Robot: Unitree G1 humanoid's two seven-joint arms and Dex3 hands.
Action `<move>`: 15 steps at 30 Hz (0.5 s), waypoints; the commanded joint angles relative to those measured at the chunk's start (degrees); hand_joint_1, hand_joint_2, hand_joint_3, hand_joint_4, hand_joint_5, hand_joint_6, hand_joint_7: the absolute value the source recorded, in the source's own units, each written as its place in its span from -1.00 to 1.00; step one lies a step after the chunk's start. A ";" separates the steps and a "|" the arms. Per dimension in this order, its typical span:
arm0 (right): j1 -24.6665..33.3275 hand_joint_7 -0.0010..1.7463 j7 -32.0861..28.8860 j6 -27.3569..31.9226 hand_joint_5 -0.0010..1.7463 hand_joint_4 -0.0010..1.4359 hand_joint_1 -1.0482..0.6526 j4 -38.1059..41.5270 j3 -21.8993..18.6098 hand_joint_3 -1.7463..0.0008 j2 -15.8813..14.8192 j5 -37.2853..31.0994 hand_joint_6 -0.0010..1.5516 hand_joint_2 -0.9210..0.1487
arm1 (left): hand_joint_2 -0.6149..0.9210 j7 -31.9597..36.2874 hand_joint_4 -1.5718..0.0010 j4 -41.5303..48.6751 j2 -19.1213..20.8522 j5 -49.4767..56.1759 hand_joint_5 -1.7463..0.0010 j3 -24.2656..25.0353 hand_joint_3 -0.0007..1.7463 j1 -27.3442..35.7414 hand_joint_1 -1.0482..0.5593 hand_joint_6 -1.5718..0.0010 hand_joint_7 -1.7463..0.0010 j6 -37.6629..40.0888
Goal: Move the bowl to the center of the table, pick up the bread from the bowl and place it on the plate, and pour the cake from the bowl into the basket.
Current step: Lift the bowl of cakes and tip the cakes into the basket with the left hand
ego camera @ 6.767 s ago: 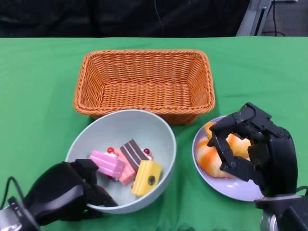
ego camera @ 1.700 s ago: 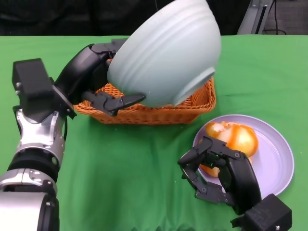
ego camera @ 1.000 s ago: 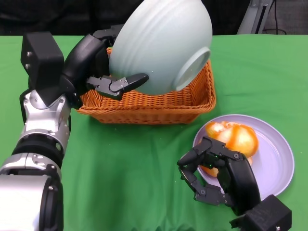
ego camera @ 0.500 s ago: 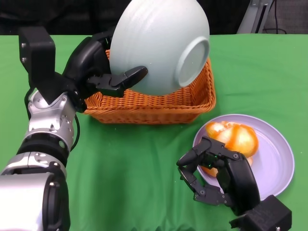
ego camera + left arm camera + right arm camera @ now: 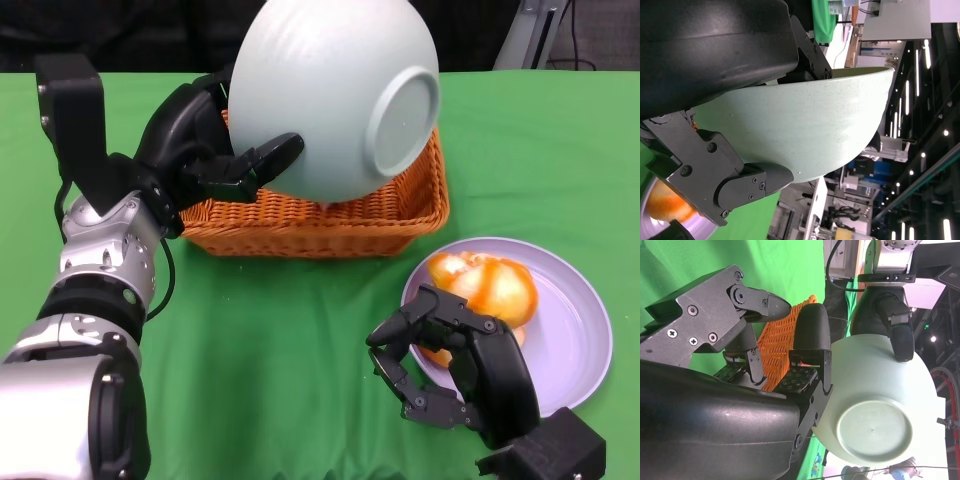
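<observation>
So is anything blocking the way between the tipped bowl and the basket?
Nothing visible does. The left hand holds the bowl tipped right over the basket, mouth facing away from the camera. The bowl hides its own inside and part of the basket, so the cake cannot be seen.

**Surfaces you are looking at**

Your bowl point(image 5: 330, 95) reads as smooth, matt pale-green ceramic or plastic with faint ridges. The basket point(image 5: 330, 210) is rough woven orange wicker. Your table point(image 5: 270, 350) wears a soft, matt green cloth. The plate point(image 5: 575, 330) is smooth, slightly glossy lilac. The bread point(image 5: 490, 285) looks shiny-glazed. Both your left hand point(image 5: 200, 155) and right hand point(image 5: 460, 365) are matt black plastic; the forearm point(image 5: 100, 280) is brushed silver metal.
</observation>
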 commanded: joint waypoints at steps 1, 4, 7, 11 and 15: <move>-0.48 0.27 -0.10 -0.93 0.66 0.12 0.09 0.70 -0.14 0.09 0.09 0.47 0.02 -0.27 | 0.44 -1.23 0.06 -0.28 0.28 -1.26 -0.96 0.64 0.54 -2.51 0.20 0.02 -0.75 0.81; -0.53 0.26 -0.38 -1.41 0.65 0.13 0.08 1.01 -0.17 0.11 0.20 0.26 0.03 -0.27 | 0.43 -1.41 0.08 -0.21 0.32 -1.17 -1.00 0.64 0.55 -2.55 0.20 0.04 -0.80 1.44; -0.46 0.26 -0.59 -1.50 0.65 0.13 0.09 0.93 -0.13 0.12 0.15 -0.06 0.03 -0.28 | 0.41 -1.44 0.08 -0.18 0.32 -1.59 -1.00 1.00 0.55 -2.65 0.20 0.04 -0.82 2.88; -0.32 0.26 -0.02 -1.05 0.64 0.14 0.09 0.68 -0.08 0.11 0.20 0.51 0.03 -0.28 | 0.42 -2.14 0.09 -0.17 0.19 -2.56 -1.00 1.91 0.55 -2.77 0.21 0.05 -0.82 4.72; -0.39 0.25 0.17 -1.17 0.65 0.13 0.08 0.86 -0.13 0.10 0.12 0.66 0.03 -0.27 | 0.43 -2.05 0.08 -0.23 0.18 -2.67 -1.00 2.02 0.53 -2.81 0.19 0.05 -0.83 5.48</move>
